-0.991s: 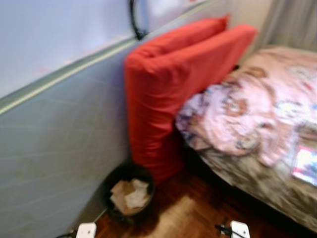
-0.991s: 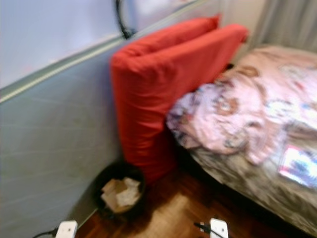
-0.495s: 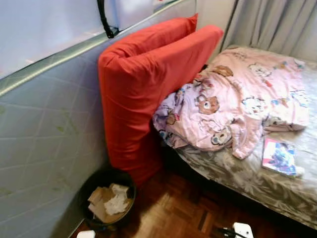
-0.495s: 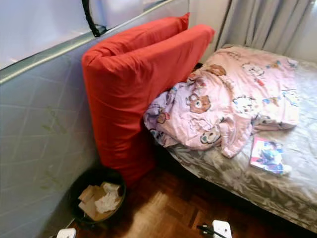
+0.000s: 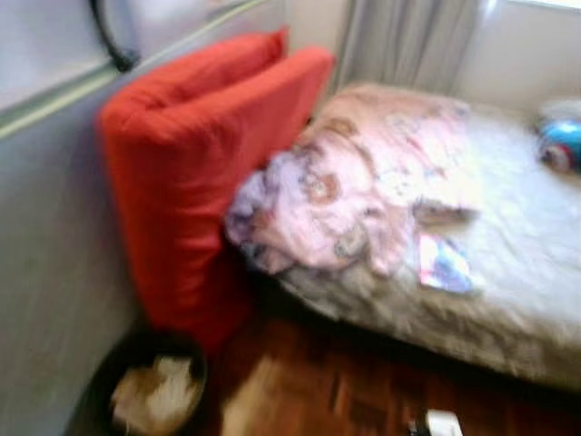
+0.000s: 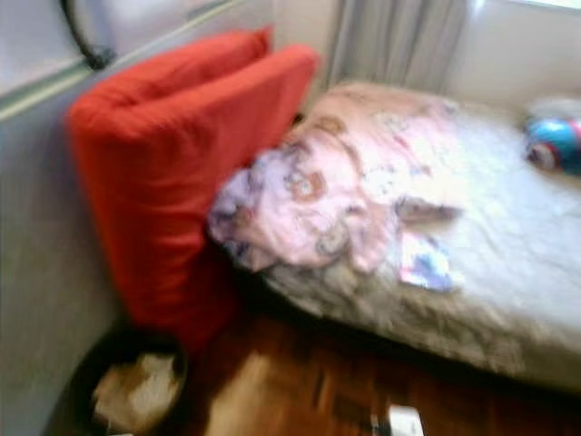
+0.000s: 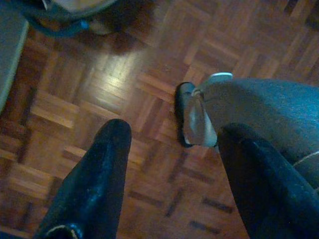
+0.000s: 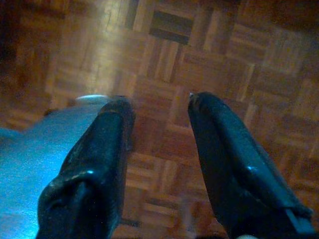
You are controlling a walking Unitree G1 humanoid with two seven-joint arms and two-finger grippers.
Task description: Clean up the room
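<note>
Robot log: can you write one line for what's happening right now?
view: blurred | left gripper: open over floor, idle | right gripper: open over floor, idle | bed: pink blanket, booklet | bin: paper inside

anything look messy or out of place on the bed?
Yes. The pink blanket is bunched in a heap at the near end of the bed against the red cushion, not spread flat. A booklet lies loose beside it, and a blue object sits at the far side, too blurred to identify.
</note>
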